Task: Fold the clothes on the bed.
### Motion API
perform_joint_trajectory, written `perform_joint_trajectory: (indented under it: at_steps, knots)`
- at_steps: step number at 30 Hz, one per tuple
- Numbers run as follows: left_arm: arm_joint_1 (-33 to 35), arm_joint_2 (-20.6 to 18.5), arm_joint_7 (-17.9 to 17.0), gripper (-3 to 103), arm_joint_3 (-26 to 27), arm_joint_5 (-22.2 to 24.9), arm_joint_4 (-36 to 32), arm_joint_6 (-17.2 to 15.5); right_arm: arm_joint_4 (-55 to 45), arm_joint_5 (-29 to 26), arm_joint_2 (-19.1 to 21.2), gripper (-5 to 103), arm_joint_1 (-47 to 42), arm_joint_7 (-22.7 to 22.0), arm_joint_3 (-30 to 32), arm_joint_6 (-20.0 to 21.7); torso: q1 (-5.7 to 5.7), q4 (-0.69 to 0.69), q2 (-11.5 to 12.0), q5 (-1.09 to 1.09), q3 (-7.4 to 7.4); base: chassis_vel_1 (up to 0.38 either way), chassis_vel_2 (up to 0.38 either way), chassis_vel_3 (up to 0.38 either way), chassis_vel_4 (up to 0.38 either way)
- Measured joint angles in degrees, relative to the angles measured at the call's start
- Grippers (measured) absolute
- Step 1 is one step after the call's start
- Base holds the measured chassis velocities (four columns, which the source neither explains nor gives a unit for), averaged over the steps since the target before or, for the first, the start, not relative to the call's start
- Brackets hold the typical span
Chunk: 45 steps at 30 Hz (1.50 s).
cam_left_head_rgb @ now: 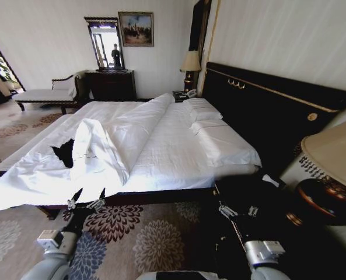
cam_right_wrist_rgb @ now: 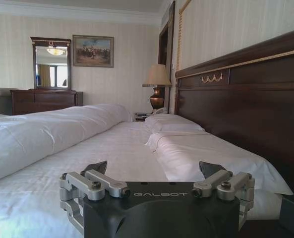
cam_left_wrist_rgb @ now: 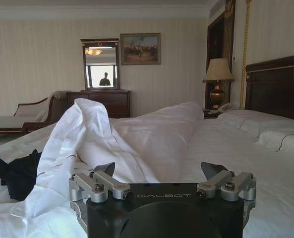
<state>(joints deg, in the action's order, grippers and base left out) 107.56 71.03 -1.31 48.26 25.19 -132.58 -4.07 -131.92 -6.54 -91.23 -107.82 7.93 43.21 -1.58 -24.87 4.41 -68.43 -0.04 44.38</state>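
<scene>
The clothes [cam_left_head_rgb: 62, 153] are a black crumpled patch on the near left part of the bed [cam_left_head_rgb: 178, 149], partly covered by the bunched white duvet [cam_left_head_rgb: 100, 149]. The left wrist view shows them as dark cloth [cam_left_wrist_rgb: 17, 172] beside the raised duvet fold [cam_left_wrist_rgb: 82, 134]. My left gripper [cam_left_head_rgb: 89, 196] hangs open at the bed's near edge, just short of the clothes, its jaws [cam_left_wrist_rgb: 159, 171] spread and empty. Farther right, my right gripper [cam_left_head_rgb: 238, 210] is open [cam_right_wrist_rgb: 154, 169] by the bed's pillow-end corner, holding nothing.
A roll of duvet [cam_right_wrist_rgb: 47, 131] runs down the bed's middle, with pillows [cam_left_head_rgb: 205, 114] against the dark headboard [cam_left_head_rgb: 266, 111]. A lamp [cam_left_head_rgb: 330, 154] on a nightstand stands close at my right. A dresser with mirror [cam_left_head_rgb: 109, 81] and a chaise [cam_left_head_rgb: 44, 93] line the far wall. Patterned carpet [cam_left_head_rgb: 155, 239] lies below.
</scene>
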Motion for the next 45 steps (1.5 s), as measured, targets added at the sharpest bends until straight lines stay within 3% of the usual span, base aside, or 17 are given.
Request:
perform_joint_trajectory:
  at_steps: [45]
  knots:
    - [0.32,-0.26,0.43,98,0.19,0.49,0.15,-0.05,-0.19,0.56,-0.34,100,-0.10,-0.22,-0.14,0.88,-0.02,0.01,0.00,0.01,0.01,-0.113,0.111,0.112,-0.116]
